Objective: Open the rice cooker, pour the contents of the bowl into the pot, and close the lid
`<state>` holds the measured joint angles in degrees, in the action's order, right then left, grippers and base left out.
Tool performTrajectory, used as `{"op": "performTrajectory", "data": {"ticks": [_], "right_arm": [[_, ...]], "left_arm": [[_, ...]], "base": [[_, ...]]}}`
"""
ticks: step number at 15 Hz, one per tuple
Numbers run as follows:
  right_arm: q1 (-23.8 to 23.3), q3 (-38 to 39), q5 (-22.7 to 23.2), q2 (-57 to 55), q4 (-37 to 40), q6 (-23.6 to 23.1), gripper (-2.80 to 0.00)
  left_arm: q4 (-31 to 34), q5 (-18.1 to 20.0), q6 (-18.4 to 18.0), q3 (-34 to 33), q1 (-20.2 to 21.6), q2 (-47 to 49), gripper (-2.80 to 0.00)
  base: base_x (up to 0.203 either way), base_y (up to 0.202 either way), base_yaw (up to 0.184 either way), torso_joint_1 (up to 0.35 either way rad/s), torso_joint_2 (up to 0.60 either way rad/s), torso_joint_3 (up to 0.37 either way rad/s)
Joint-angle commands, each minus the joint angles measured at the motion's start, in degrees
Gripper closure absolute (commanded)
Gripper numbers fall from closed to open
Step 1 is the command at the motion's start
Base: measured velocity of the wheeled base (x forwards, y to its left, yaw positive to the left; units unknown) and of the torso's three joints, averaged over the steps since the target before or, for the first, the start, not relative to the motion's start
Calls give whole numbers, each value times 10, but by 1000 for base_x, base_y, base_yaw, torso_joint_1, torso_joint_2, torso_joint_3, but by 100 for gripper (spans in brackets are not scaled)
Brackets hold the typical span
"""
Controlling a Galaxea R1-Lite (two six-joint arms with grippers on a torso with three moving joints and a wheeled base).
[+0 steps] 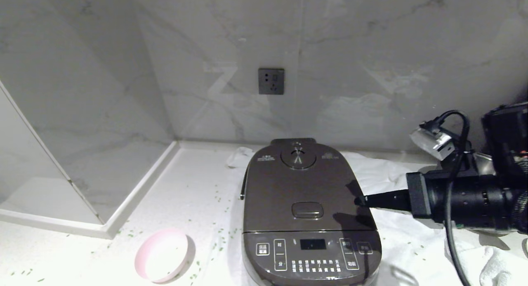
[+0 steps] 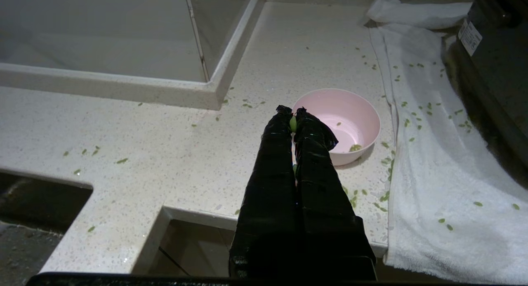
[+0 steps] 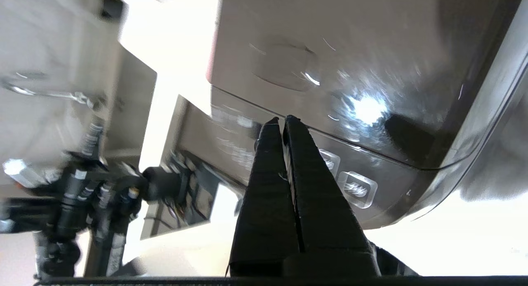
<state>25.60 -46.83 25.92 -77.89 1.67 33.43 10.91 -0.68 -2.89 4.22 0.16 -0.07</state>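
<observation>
The right gripper is held level over the right edge of the lid, its fingers pressed together with nothing between them. The lid is seen shut on the cooker, the oblong button lying left of the fingertips and the button panel in front. The cooker is set on a white towel on the counter. The pot cannot be seen.

The left gripper is held high before the counter edge, closed, with a green bit caught at its tips. The bowl is found just beyond it, upright, left of the cooker, with only a few green grains inside. More grains are scattered over counter and towel.
</observation>
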Motion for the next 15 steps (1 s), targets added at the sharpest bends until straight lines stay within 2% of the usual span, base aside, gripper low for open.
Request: {"op": "performTrajectory", "data": {"ticks": [1,3,6,9,12,15], "right_arm": [[0,-27,-2,92,17,1,0],[-1,-29,-15,146,36,0,0],[-4,1,-99,225,55,-16,0],[-29,59,-198,300,61,-100,0],[-107,91,-243,374,64,-186,0],[-181,123,-271,463,79,-248,0]], "left_arm": [[1,0,0,0,0,-1,0],[1,0,0,0,-1,-1,0],[1,2,0,0,-1,-1,0],[1,0,2,0,-1,-1,0],[1,0,0,0,0,-1,0],[1,0,2,0,0,-1,0]], "base": [[0,0,0,0,0,0],[0,0,0,0,0,0],[0,0,0,0,0,0],[0,0,0,0,0,0],[0,0,0,0,0,0],[0,0,0,0,0,0]]}}
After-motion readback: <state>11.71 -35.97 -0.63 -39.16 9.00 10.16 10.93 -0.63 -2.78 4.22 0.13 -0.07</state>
